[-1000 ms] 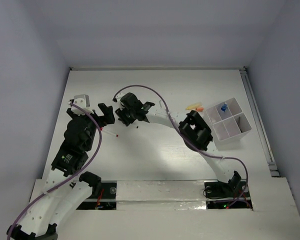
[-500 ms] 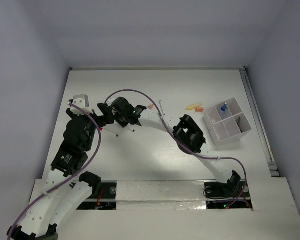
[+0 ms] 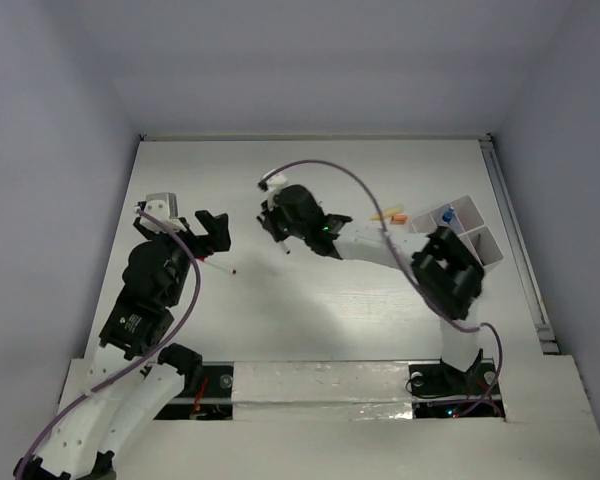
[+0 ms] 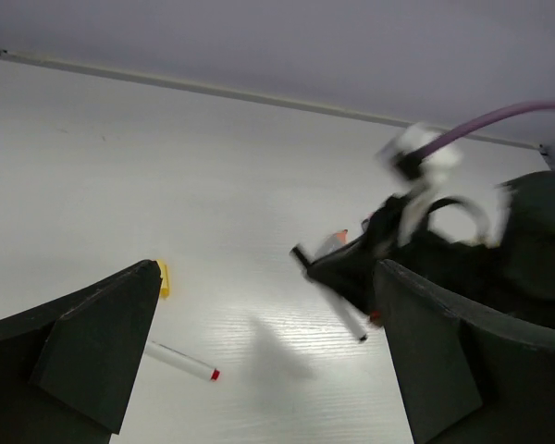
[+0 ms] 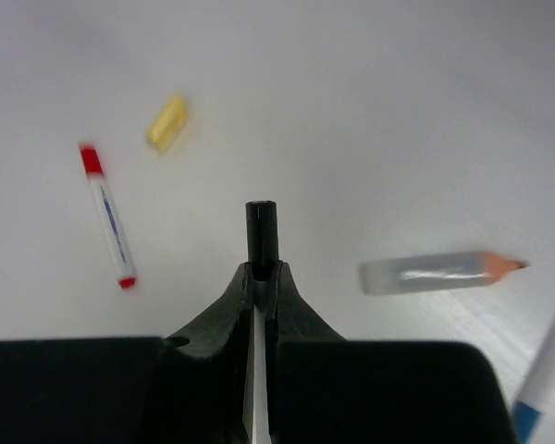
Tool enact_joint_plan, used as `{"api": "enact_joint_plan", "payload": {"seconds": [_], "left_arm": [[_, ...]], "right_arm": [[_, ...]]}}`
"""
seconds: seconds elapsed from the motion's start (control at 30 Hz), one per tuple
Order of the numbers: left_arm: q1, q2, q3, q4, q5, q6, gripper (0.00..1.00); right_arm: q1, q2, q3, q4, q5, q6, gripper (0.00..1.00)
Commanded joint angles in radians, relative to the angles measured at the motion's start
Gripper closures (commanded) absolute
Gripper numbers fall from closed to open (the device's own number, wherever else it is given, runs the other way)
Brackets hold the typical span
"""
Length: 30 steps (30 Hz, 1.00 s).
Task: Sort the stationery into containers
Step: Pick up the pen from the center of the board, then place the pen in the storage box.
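White table: one red-tipped pen, one yellow piece

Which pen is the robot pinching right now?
The black-tipped pen, clamped in the right gripper. The red-ended pen just lies on the table.

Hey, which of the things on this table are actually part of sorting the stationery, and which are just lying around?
Part of the job:
black-tipped pen, held in the right gripper
red-ended pen
yellow piece
orange-tipped tube
containers

Not part of the job:
purple cable
rail along the table's right edge
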Motion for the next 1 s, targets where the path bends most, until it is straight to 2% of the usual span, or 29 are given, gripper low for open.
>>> {"api": "enact_joint_plan", "payload": {"seconds": [0.0, 0.07, 0.1, 0.13, 0.23, 0.27, 0.33, 0.4, 0.53, 0.67, 0.77, 0.97], "left_arm": [[-0.019, -0.034, -0.012, 0.062, 0.048, 0.001, 0.01], [-0.028, -0.049, -0.017, 0.068, 0.065, 0.004, 0.01], [-0.052, -0.055, -0.017, 0.07, 0.076, 0.004, 0.01], [-0.062, -0.069, -0.017, 0.07, 0.081, 0.007, 0.01], [-0.097, -0.098, -0.017, 0.071, 0.087, 0.01, 0.01], [-0.106, -0.104, -0.017, 0.071, 0.09, 0.01, 0.01], [-0.135, -0.123, -0.017, 0.071, 0.093, 0.013, 0.01], [-0.168, -0.139, -0.017, 0.068, 0.089, 0.017, 0.01], [-0.195, -0.158, -0.017, 0.064, 0.079, 0.018, 0.01], [-0.232, -0.179, -0.015, 0.061, 0.067, 0.018, 0.01], [-0.251, -0.187, -0.015, 0.056, 0.058, 0.02, 0.01], [-0.26, -0.196, -0.015, 0.055, 0.052, 0.021, 0.01]], "right_arm": [[-0.075, -0.263, -0.213, 0.369, 0.072, 0.072, 1.0], [-0.123, -0.443, -0.338, 0.414, 0.161, 0.063, 1.0], [-0.137, -0.506, -0.462, 0.448, 0.203, 0.052, 1.0], [-0.152, -0.632, -0.522, 0.462, 0.304, 0.042, 1.0], [-0.221, -0.816, -0.732, 0.479, 0.491, 0.006, 1.0], [-0.238, -0.927, -0.78, 0.486, 0.532, -0.015, 1.0], [-0.293, -1.026, -0.891, 0.489, 0.645, -0.031, 1.0], [-0.336, -1.133, -0.987, 0.523, 0.766, -0.118, 1.0], [-0.395, -1.213, -1.055, 0.542, 0.918, -0.164, 1.0], [-0.418, -1.234, -1.107, 0.571, 0.998, -0.193, 1.0], [-0.439, -1.183, -1.141, 0.711, 1.057, -0.287, 1.0], [-0.439, -1.114, -1.124, 0.626, 1.052, -0.151, 1.0]]}}
